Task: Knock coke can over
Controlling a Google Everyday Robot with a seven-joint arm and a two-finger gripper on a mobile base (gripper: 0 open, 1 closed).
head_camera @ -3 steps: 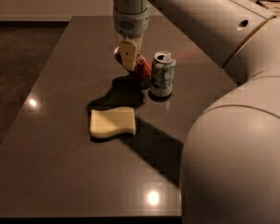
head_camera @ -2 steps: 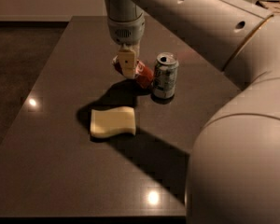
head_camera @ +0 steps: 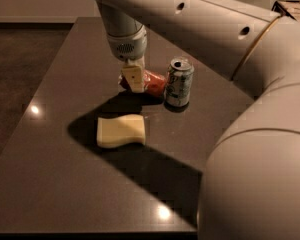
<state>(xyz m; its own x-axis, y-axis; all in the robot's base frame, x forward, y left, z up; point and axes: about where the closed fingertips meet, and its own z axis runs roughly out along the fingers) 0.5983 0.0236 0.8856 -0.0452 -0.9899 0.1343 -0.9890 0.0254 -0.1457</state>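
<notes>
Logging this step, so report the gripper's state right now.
Gripper: open or closed cannot be told; it sits low over the table at the red coke can, which seems to lie on its side beside the upright silver-and-green can.

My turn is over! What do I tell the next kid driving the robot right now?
Tool: low over the table, at the left end of the coke can; I cannot tell whether they touch.
Coke can: looks like it lies on its side, between the tool and the silver-and-green can, which stands upright.
Yellow sponge: lies flat nearer the camera, apart from both cans.
Done: the coke can seems tipped over.
Left: check that it is really down, then probably lift the tool away without bumping the other can.
</notes>
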